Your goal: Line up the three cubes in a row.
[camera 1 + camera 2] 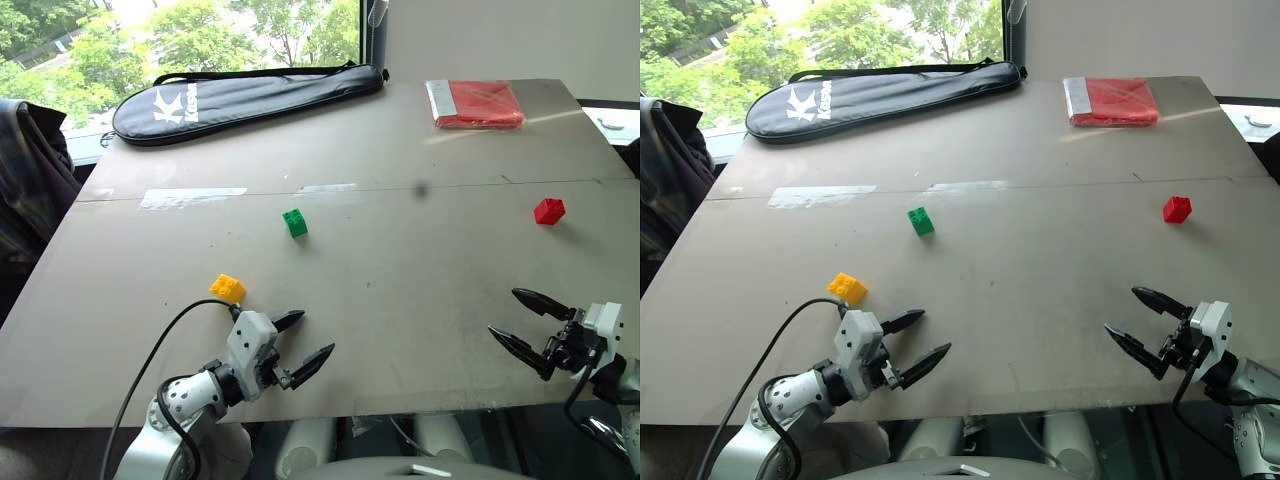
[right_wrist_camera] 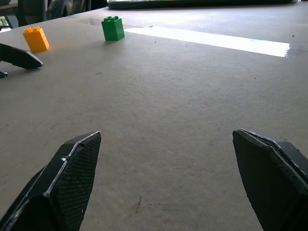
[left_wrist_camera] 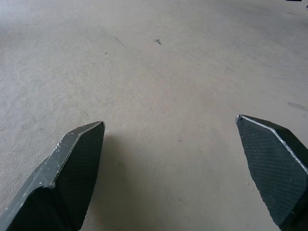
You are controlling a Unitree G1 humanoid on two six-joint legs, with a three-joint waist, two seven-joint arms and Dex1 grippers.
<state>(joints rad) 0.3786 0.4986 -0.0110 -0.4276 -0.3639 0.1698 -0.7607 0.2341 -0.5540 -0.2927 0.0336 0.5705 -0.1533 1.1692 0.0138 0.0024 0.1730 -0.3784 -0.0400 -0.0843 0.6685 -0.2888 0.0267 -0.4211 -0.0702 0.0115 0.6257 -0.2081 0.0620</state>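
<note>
A broad grey-brown table [image 1: 400, 300], its top made of two boards meeting at a seam that crosses from side to side, with strips of pale tape [image 1: 192, 197] along the seam. At the far edge, a long black racket bag [image 1: 240, 98] with white lettering on the left and a flat red packet [image 1: 478, 103] on the right. Behind the bag, a window [image 1: 200, 35] giving on sunlit green trees; right of it, a plain pale wall [image 1: 500, 40]. Dark patterned cloth [image 1: 30, 190] hangs beside the table's left edge
</note>
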